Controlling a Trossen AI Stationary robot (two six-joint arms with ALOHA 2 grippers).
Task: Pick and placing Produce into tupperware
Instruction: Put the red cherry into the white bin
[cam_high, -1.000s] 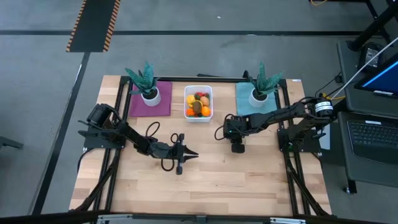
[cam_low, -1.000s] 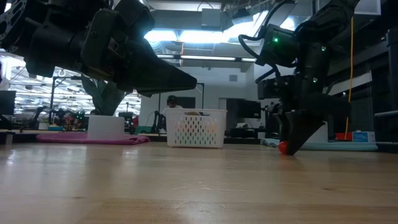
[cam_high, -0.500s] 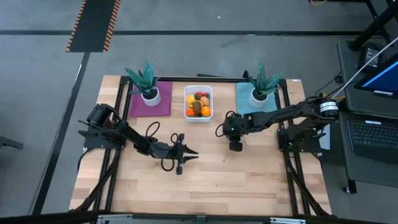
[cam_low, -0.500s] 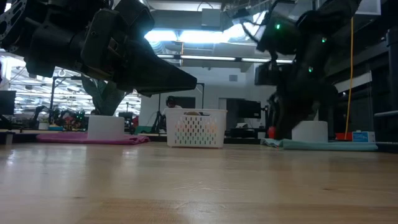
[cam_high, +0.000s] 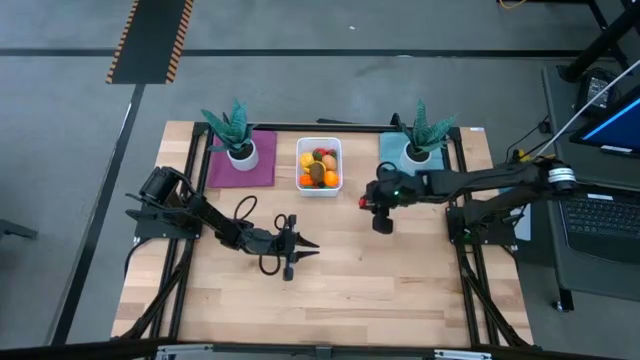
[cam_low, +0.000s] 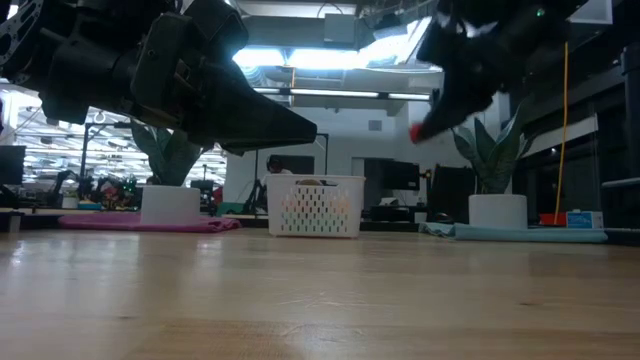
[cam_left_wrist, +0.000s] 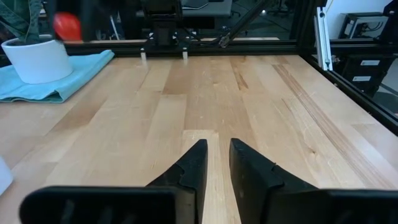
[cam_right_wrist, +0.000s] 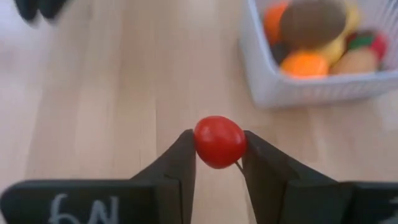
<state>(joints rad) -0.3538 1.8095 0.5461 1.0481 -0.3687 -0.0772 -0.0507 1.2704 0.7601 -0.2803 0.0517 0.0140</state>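
We find the right gripper (cam_right_wrist: 219, 163) closed on a small red fruit (cam_right_wrist: 219, 141), likely a cherry, held clear of the table just beside the white tub (cam_right_wrist: 298, 87), which already holds oranges, a kiwi and other produce. We judge the fruit light, hard and smooth, apt to roll or squirt free, so the present hold across its middle is the sound one. The left gripper (cam_left_wrist: 216, 163) waits low over bare table, fingers slightly apart and empty; we see some lettering on the right gripper.

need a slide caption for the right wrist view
Right hand grips a small red fruit between its fingers above the wooden table, beside the white tub of produce.
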